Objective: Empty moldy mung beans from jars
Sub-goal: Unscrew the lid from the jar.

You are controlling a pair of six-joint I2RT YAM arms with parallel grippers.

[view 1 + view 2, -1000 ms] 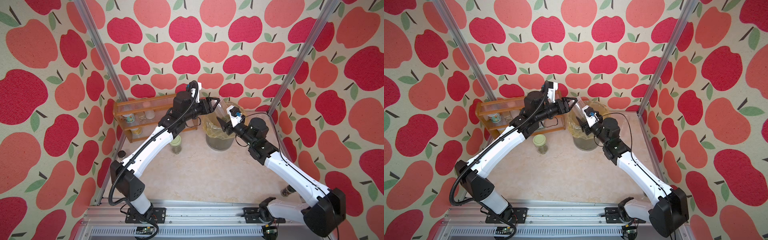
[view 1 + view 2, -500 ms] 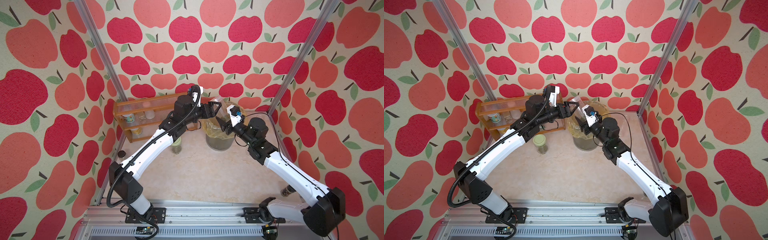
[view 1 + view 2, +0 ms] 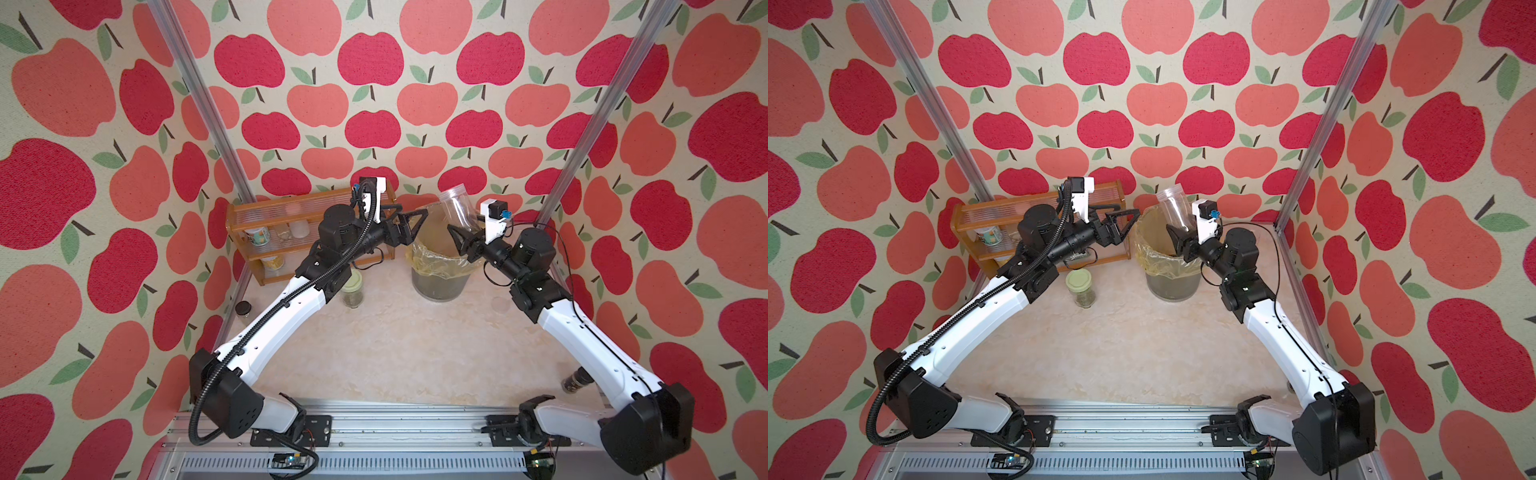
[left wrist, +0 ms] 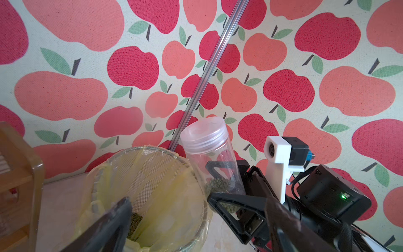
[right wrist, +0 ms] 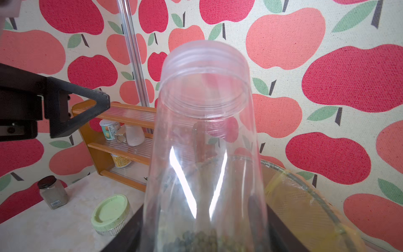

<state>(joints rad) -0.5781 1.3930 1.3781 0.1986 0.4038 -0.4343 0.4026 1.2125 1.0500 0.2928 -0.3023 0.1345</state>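
Clamping the lidded tall jar [image 3: 458, 206] low on its wall, mouth up just beside the lined bin [image 3: 432, 266], the right gripper [image 3: 463, 243] holds the mung beans [image 4: 218, 185] pooled at the bottom for tipping, while the left gripper [image 3: 411, 224] gapes empty alongside.

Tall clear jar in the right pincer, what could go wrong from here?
The tall jar stands mouth-up by the bin's rim, so tipping it once the lid is off may scatter mung beans onto the table. The right pincer grips it low on a smooth wall; it might slip when inverted. The open left pincer hangs close by and could be bumped.
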